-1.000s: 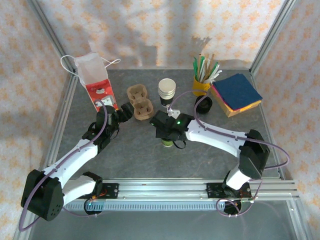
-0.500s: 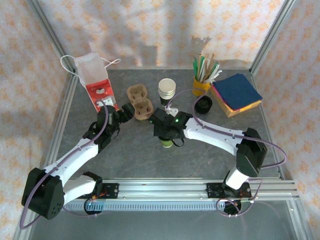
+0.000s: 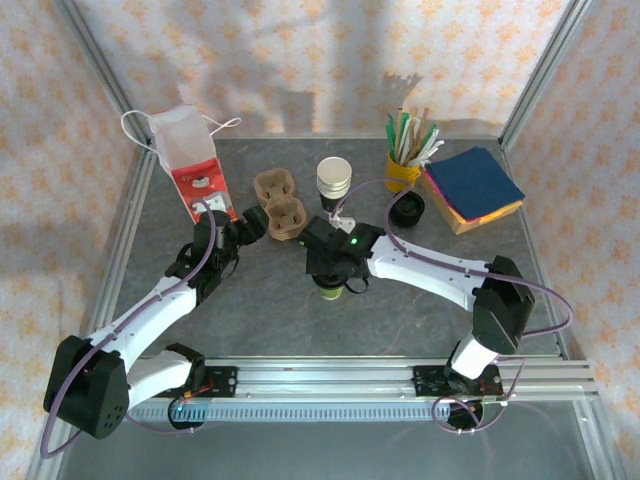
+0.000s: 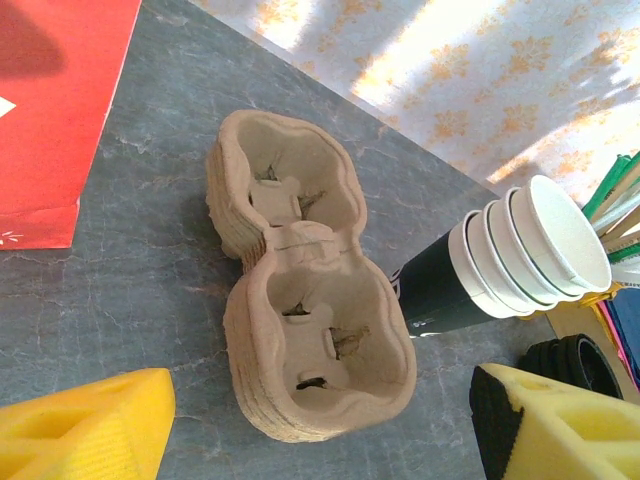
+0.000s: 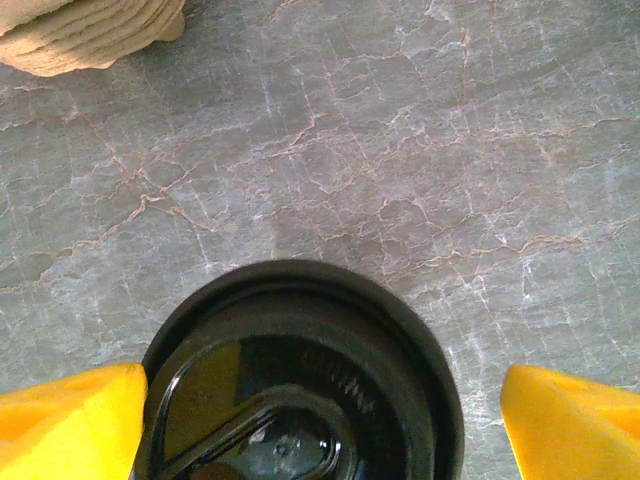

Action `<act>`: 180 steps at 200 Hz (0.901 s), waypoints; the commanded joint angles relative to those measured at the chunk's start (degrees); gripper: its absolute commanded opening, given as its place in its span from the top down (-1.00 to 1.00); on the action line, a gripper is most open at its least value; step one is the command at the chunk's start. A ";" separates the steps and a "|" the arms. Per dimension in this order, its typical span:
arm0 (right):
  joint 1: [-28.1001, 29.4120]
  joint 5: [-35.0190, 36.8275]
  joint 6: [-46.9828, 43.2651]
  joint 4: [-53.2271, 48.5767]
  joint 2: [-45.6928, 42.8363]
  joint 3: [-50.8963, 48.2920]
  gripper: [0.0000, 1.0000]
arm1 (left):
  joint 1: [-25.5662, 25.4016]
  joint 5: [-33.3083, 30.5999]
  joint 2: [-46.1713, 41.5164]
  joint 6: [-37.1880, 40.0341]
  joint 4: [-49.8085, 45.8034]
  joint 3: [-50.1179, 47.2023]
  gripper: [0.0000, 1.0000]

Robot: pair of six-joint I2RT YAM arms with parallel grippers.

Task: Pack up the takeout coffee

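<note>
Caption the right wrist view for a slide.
Open right gripper either side of the lidded takeout coffee on the grey table, cup carriers beyond.

No legible text, label or number anywhere

takeout coffee [image 5: 300,380]: glossy black plastic lid | cup carrier [image 4: 310,320]: rough paper pulp | table [image 5: 400,150]: matt, veined

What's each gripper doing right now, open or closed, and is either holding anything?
Left gripper: open, holding nothing, aimed at the cup carrier.
Right gripper: open, fingers either side of the lidded coffee cup, not closed on it.
</note>
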 commanded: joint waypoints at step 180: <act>2.99 1.07 -0.60 -3.89 1.15 2.04 -0.68 | 0.53 1.00 0.47 0.08 0.32 -0.84 -0.58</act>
